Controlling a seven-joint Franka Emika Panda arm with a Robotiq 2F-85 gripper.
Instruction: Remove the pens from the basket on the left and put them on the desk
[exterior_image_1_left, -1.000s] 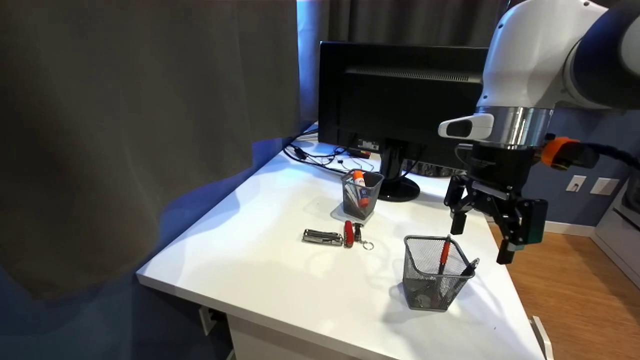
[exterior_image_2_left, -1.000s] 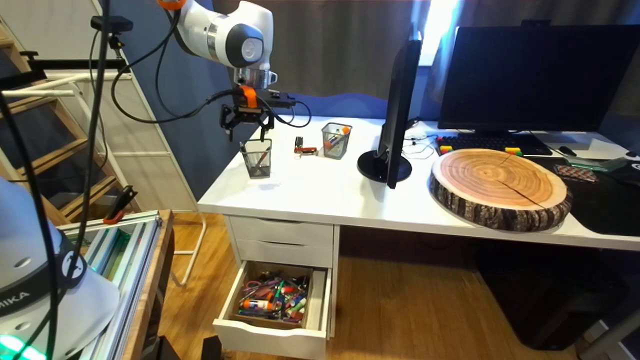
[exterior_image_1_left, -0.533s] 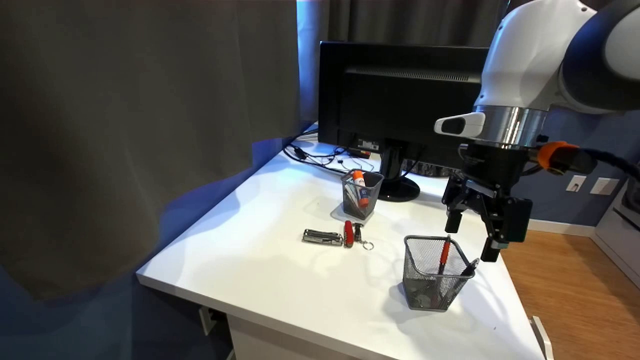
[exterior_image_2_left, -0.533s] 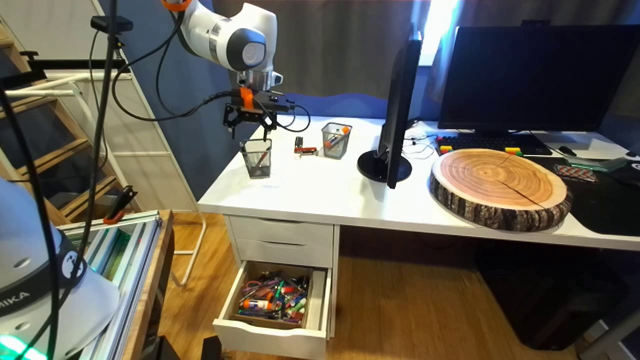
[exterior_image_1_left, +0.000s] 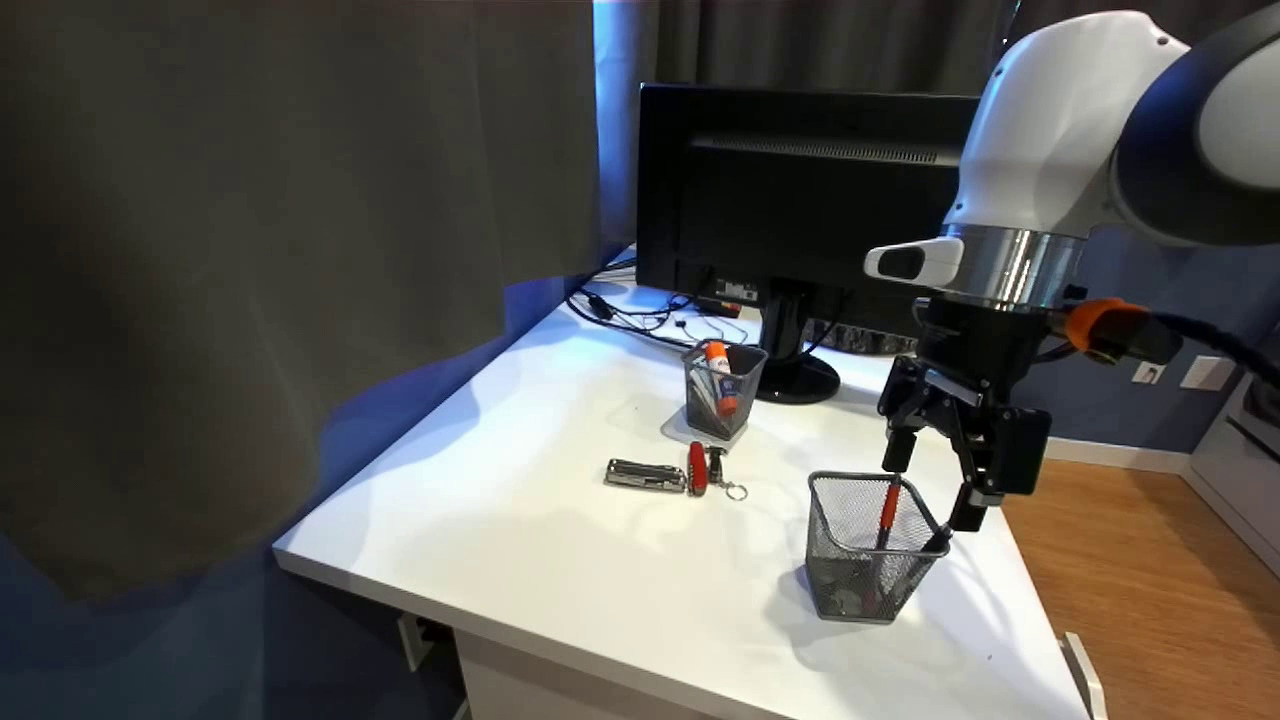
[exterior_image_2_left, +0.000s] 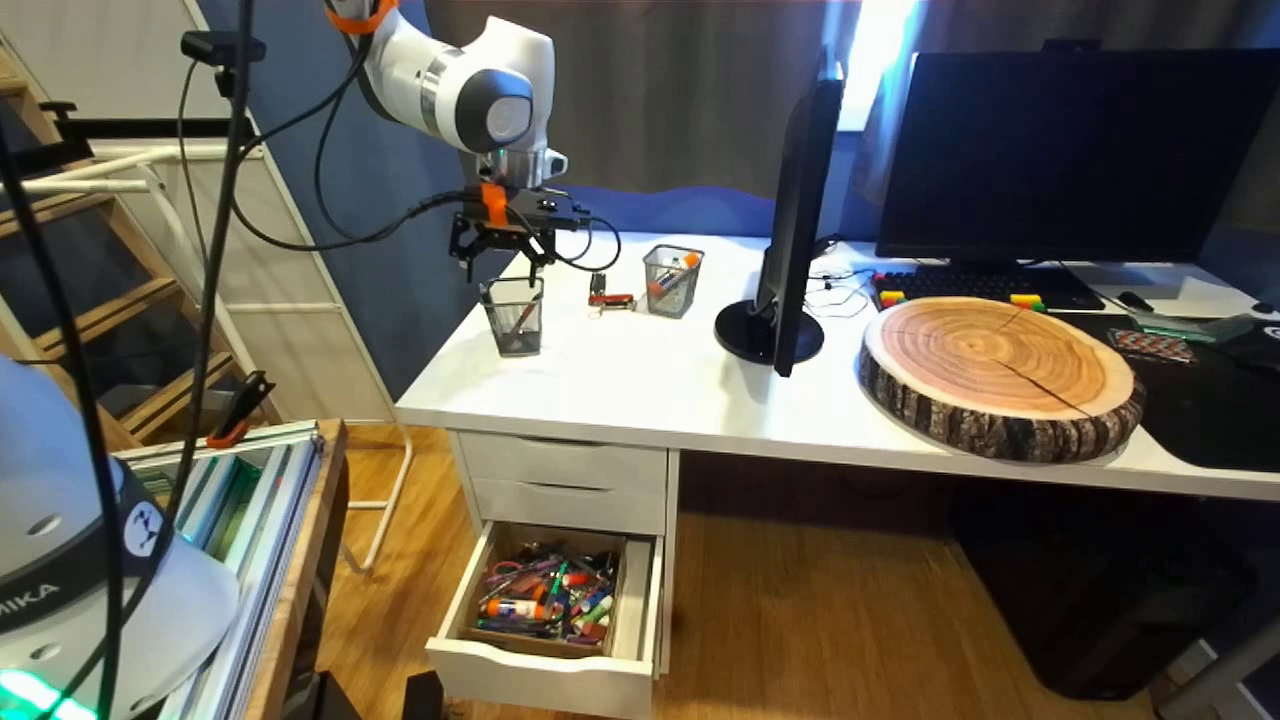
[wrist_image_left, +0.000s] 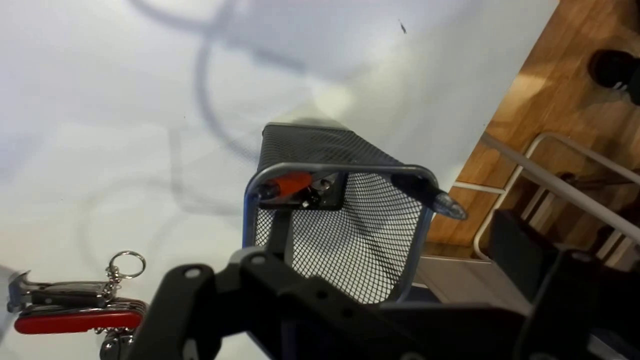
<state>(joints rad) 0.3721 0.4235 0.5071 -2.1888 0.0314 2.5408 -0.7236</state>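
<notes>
The dark mesh basket (exterior_image_1_left: 850, 575) stands upright on the white desk (exterior_image_1_left: 560, 560), near its edge; it also shows in an exterior view (exterior_image_2_left: 517, 332) and the wrist view (wrist_image_left: 360, 235). A red pen (exterior_image_1_left: 889, 508) leans inside at one corner, red-orange in the wrist view (wrist_image_left: 292, 183). A black pen (exterior_image_1_left: 936, 541) leans at another corner, its clear end past the rim in the wrist view (wrist_image_left: 425, 192). My gripper (exterior_image_1_left: 932, 484) is open and empty just above the basket, also in an exterior view (exterior_image_2_left: 500, 273). One fingertip partly covers the black pen's end in an exterior view.
A smaller mesh cup (exterior_image_1_left: 715, 410) with an orange glue stick stands farther back, near a black monitor (exterior_image_1_left: 800, 200). A silver multi-tool (exterior_image_1_left: 645, 475) and a red pocket knife (exterior_image_1_left: 697, 468) lie on the desk. The desk's side edge runs close to the basket.
My gripper has moved left in an exterior view and slightly right in another, and sunk a little closer to the basket. The basket and pens have not moved.
</notes>
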